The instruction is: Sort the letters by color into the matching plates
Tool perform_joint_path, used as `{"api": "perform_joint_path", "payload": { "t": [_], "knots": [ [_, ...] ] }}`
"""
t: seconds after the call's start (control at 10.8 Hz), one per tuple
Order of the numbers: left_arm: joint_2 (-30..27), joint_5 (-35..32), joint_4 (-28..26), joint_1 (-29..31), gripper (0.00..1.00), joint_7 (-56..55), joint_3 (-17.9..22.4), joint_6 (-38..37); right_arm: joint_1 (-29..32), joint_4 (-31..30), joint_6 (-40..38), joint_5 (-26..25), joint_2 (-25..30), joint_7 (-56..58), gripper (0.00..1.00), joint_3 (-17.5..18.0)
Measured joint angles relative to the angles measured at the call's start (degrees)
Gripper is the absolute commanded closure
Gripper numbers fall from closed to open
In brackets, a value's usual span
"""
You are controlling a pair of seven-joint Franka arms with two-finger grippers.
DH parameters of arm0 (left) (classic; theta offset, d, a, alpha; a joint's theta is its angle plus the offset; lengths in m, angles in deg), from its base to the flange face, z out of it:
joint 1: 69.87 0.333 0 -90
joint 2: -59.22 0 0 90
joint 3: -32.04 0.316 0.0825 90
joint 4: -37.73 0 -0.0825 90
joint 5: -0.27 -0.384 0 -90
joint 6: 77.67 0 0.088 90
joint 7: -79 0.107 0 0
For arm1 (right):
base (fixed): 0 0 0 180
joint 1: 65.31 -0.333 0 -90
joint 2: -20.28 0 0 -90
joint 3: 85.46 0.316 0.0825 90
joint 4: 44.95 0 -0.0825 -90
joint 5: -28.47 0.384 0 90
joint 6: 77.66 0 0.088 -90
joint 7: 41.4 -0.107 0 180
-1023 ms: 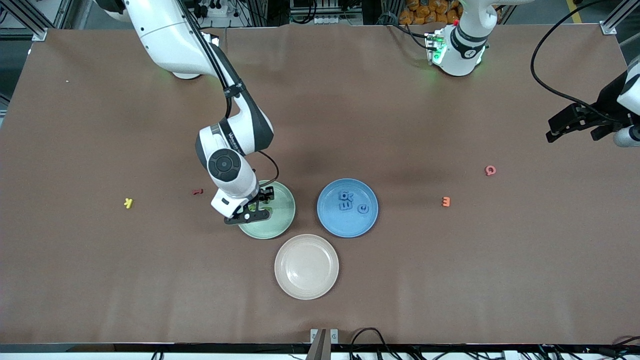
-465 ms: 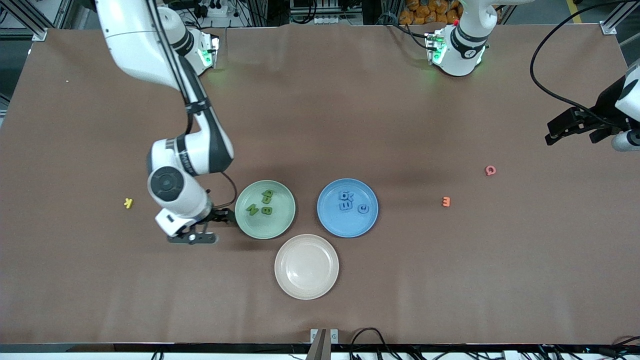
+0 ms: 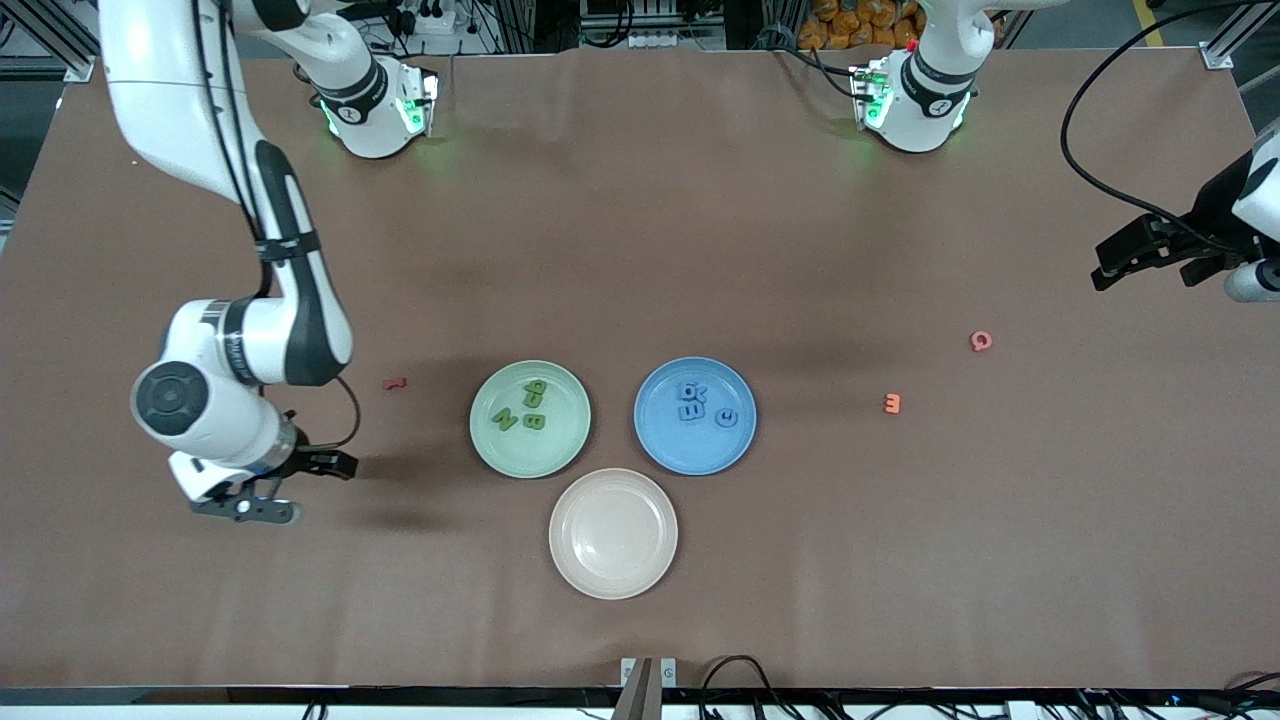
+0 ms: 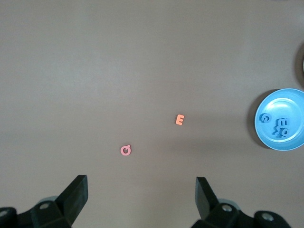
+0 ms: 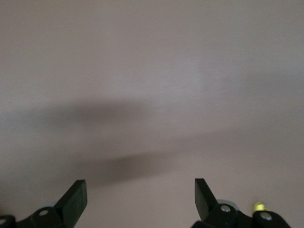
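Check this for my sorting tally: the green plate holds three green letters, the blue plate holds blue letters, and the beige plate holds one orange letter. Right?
Not quite. In the front view the beige plate is empty; the orange letter lies on the table toward the left arm's end. The green plate and blue plate are as you said.

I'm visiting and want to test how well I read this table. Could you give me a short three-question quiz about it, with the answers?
1. True or false: the beige plate holds letters.
2. How many green letters lie in the green plate?
3. Which loose letter lies nearest the blue plate: A) the orange letter, B) the pink letter, C) the red letter?

Key:
1. False; nothing lies in it.
2. Three.
3. A; it lies toward the left arm's end of the table. The right gripper hangs open over bare table, and the left gripper waits open at the table's edge.
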Motion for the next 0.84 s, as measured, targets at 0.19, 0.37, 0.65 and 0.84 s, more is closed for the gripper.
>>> {"api": "perform_joint_path", "payload": {
  "t": [0.19, 0.37, 0.65, 0.84],
  "knots": [
    [0.0, 0.0, 0.0, 0.0, 0.0, 0.0, 0.0, 0.0, 4.0, 0.8, 0.0, 0.0, 0.1, 1.6, 0.0, 0.0],
    [0.0, 0.0, 0.1, 0.0, 0.0, 0.0, 0.0, 0.0, 7.2, 1.2, 0.0, 0.0, 0.4, 3.9, 0.0, 0.0],
    [0.0, 0.0, 0.1, 0.0, 0.0, 0.0, 0.0, 0.0, 9.3, 1.6, -0.5, -0.1, 2.4, 4.3, 0.0, -0.1],
    [0.0, 0.0, 0.2, 0.0, 0.0, 0.0, 0.0, 0.0, 10.0, 1.8, -3.5, -0.1, 5.9, 4.3, 0.0, -0.1]
  ]
}}
